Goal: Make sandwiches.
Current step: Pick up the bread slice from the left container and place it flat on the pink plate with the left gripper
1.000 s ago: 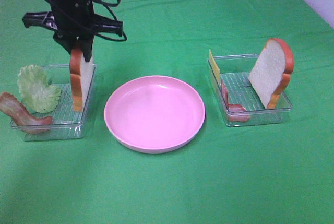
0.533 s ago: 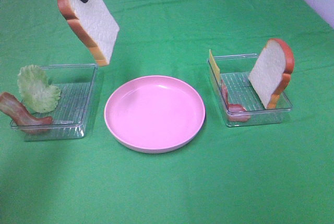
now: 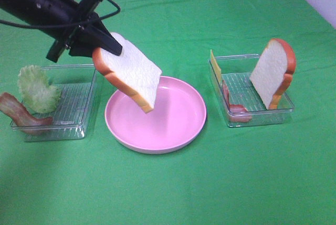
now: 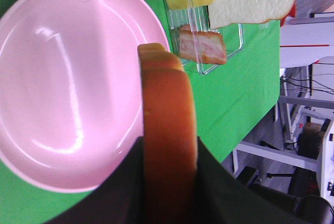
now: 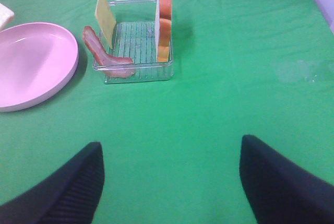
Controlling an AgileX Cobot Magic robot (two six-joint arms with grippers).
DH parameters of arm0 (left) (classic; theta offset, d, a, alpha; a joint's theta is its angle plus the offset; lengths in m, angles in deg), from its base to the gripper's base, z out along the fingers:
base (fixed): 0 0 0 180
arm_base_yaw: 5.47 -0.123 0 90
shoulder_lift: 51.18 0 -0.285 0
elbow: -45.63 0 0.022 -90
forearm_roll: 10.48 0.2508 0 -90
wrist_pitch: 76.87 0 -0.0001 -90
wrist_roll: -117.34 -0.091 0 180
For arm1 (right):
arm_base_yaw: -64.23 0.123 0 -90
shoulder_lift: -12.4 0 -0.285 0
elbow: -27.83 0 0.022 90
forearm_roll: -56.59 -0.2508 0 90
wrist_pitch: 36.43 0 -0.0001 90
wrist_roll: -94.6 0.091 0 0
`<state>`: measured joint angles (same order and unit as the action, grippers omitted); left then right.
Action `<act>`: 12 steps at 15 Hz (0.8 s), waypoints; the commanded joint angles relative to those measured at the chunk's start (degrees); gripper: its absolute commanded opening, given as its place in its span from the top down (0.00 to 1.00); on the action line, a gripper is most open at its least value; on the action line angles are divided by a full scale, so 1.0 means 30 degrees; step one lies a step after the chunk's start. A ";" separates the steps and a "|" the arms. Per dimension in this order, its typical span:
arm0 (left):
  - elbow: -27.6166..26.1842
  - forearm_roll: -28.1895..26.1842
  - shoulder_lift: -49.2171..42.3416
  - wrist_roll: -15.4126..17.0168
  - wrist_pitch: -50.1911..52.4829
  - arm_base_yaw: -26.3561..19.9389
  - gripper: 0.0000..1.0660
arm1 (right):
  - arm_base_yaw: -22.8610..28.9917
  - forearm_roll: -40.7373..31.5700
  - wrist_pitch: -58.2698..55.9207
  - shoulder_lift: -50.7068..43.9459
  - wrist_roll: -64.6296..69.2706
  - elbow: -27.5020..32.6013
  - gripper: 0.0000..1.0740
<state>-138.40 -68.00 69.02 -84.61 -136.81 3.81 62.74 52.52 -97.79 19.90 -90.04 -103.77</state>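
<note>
My left gripper is shut on a white bread slice with an orange-brown crust. It holds the slice tilted in the air over the left part of the pink plate. In the left wrist view the crust runs between the two dark fingers, with the plate below. A second bread slice leans upright in the right tray, next to yellow cheese and bacon. My right gripper is open above bare cloth, short of that tray.
The left tray holds green lettuce and a bacon strip hanging over its edge. Green cloth covers the whole table. The right arm does not show in the high view.
My left gripper lifted the bread slice out of the left tray, swung it high, then brought it right and down over the plate. The right gripper stayed still.
</note>
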 commanded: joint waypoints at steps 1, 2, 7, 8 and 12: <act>0.0898 -0.2922 0.1337 -0.3075 0.0821 0.0477 1.00 | -0.0172 -0.0134 0.0153 -0.0306 0.0057 0.0019 0.35; 0.0898 -0.4183 0.2483 -0.3934 0.1261 0.1108 1.00 | -0.0172 -0.0134 0.0153 -0.0306 0.0057 0.0019 0.35; 0.0859 -0.4431 0.3877 -0.3992 0.3438 0.2464 1.00 | -0.0172 -0.0134 0.0153 -0.0306 0.0057 0.0019 0.35; 0.0859 -0.4431 0.3915 -0.3992 0.3782 0.2674 1.00 | -0.0172 -0.0134 0.0153 -0.0306 0.0057 0.0019 0.35; 0.0859 -0.4450 0.4144 -0.3801 0.4278 0.2922 0.97 | -0.0172 -0.0134 0.0153 -0.0306 0.0057 0.0019 0.35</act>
<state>-135.88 -80.43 81.23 -96.18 -124.14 12.35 62.74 52.18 -97.79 19.90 -90.04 -103.77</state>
